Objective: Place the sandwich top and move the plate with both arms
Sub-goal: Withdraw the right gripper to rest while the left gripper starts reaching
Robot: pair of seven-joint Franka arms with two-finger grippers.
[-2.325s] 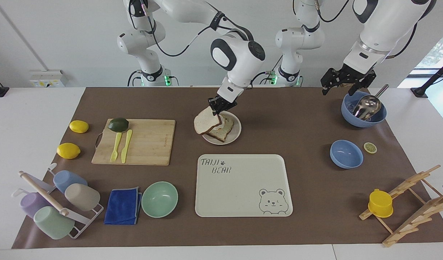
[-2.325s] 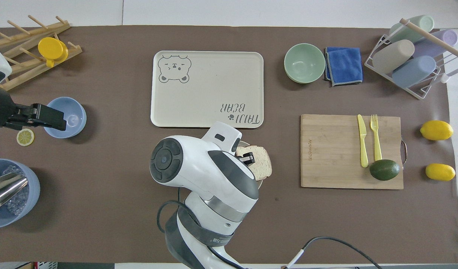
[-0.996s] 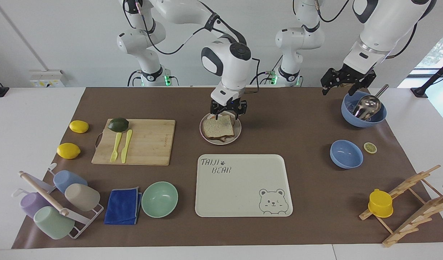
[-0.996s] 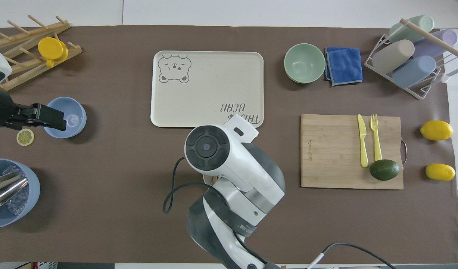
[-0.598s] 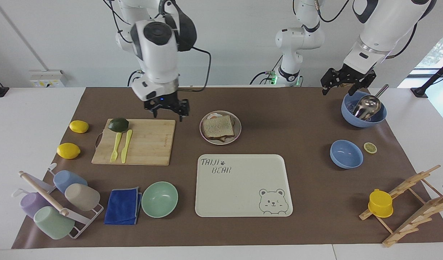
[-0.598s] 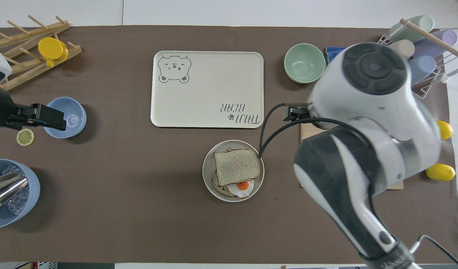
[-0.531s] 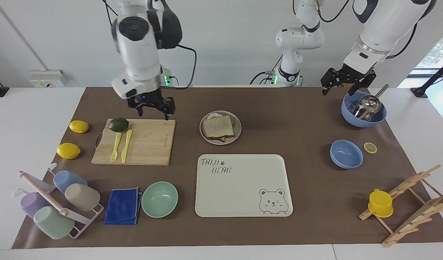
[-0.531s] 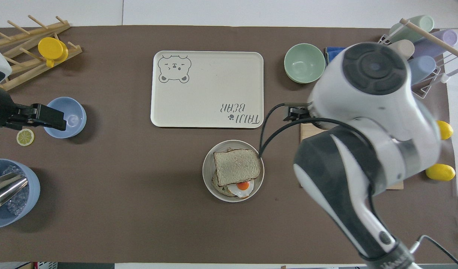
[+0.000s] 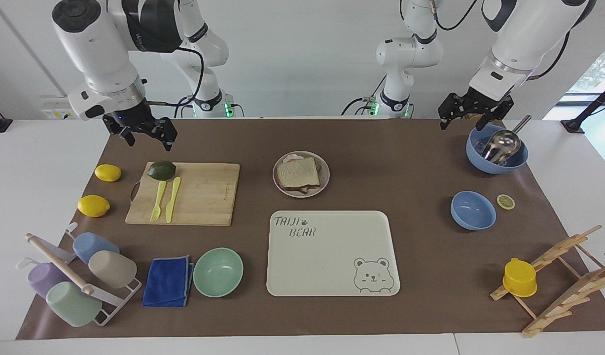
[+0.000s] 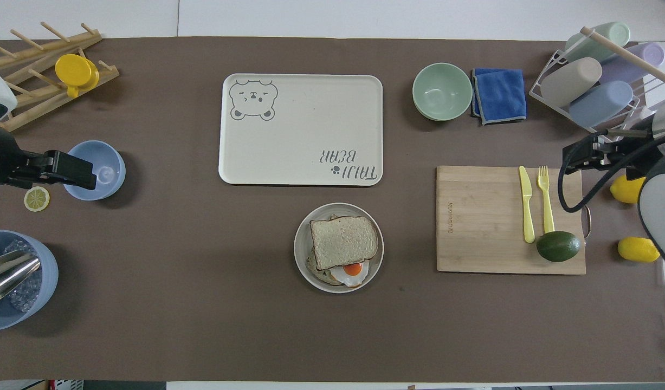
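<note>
The sandwich top (image 9: 297, 172) lies flat on the egg-topped slice on the round plate (image 9: 326, 178), mid-table, nearer the robots than the bear tray. In the overhead view the top (image 10: 344, 242) covers most of the stack; the fried egg (image 10: 353, 269) peeks out on the plate (image 10: 301, 244). My right gripper (image 9: 149, 138) is open and empty, raised over the mat near the cutting board, also in the overhead view (image 10: 581, 154). My left gripper (image 9: 467, 123) is open and waits in the air by the small blue bowl, also in the overhead view (image 10: 77, 170).
A wooden cutting board (image 9: 203, 197) with avocado, yellow fork and knife lies toward the right arm's end, two lemons (image 9: 93, 205) beside it. The bear tray (image 9: 332, 261), mint bowl (image 9: 218, 271), blue cloth, cup rack, two blue bowls (image 9: 473, 210) and a wooden rack stand around.
My right gripper let go of the sandwich top on the plate's stack, rose, and swung away toward the right arm's end past the cutting board. The left arm has not moved.
</note>
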